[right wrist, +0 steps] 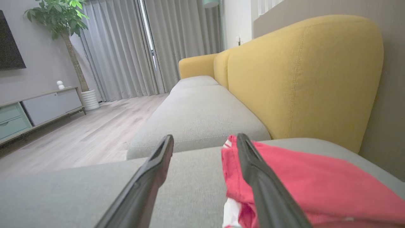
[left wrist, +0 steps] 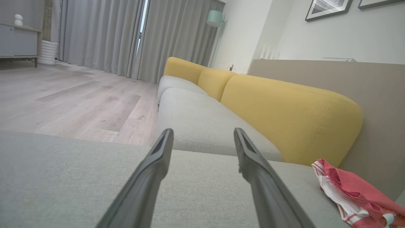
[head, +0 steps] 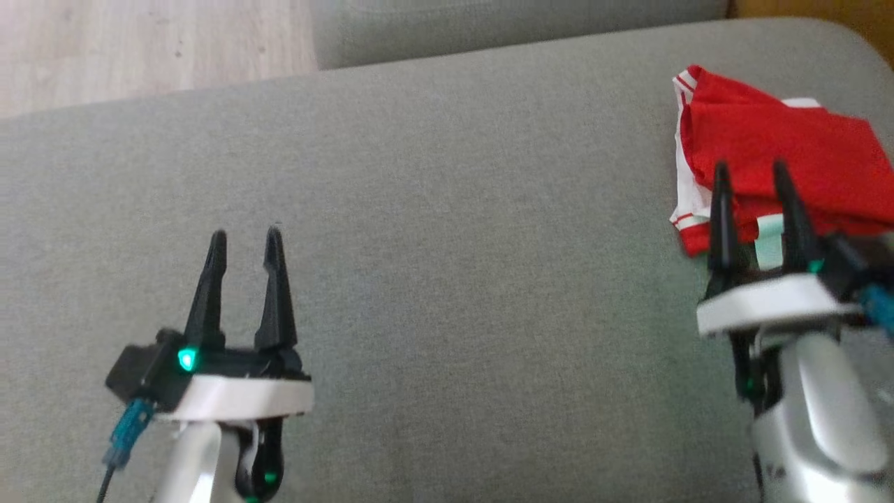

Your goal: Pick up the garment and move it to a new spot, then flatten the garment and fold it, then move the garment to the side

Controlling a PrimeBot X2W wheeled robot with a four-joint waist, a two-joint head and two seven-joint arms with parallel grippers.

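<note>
The garment (head: 782, 140), red with white striped trim, lies folded into a rough, rumpled bundle at the upper right of the head view, on the grey sofa seat (head: 447, 209), reaching the frame's right edge. The right claw (head: 749, 168) stands at the lower right of that view, its fingers spread and empty, the tips overlapping the garment's near edge. Whether they touch the cloth cannot be told. In the right wrist view the garment fills the lower right, its left edge showing in the gap between the two fingers, and the right finger (right wrist: 253, 171) crosses in front of the red cloth. The left claw (head: 246, 234) is at the lower left of the head view, well apart from the garment, also spread wide with nothing in it, over bare grey fabric. In the left wrist view the garment sits in the lower right corner, just below a yellow backrest (left wrist: 284, 110). Pale wood floor (head: 140, 49) shows at the upper left of the head view, and grey curtains (left wrist: 104, 34) hang at the upper left of the left wrist view.
</note>
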